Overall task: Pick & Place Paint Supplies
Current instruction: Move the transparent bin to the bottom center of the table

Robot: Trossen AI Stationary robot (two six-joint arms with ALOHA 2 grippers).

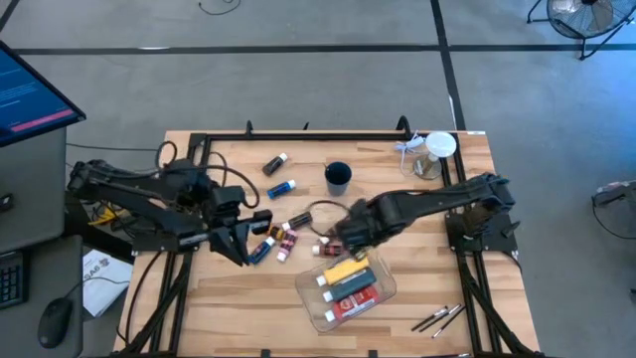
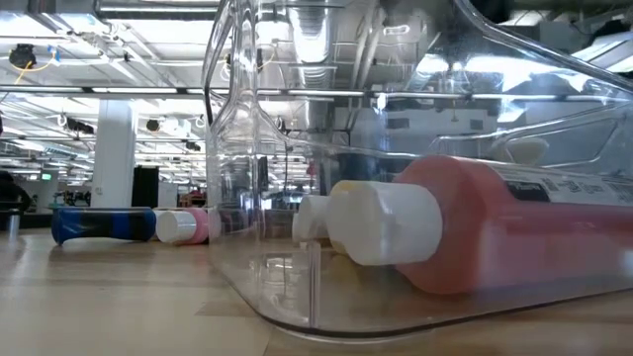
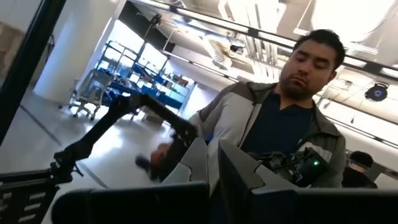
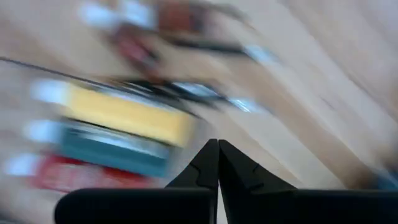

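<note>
Three bottles, yellow [image 1: 347,268], teal [image 1: 350,283] and red [image 1: 354,301], lie side by side in the clear tray [image 1: 383,290] near the table's front edge, mid-table. My right gripper [image 1: 331,242] hangs just past the tray's back-right corner, over the small tubes there [image 1: 323,248], fingers pinched together, holding nothing I can see. More small tubes [image 1: 281,237] lie scattered left of it, mid-table; a black one and a blue one [image 1: 278,176] sit nearer the back edge beside the dark cup [image 1: 338,177]. Brushes [image 1: 438,318] lie at the front-right corner, well apart from both grippers. My left gripper [image 1: 241,254] is clenched empty, just beside a blue tube [image 1: 262,249] left of centre. Jar with white lid [image 1: 437,152] stands at the back-right corner.
</note>
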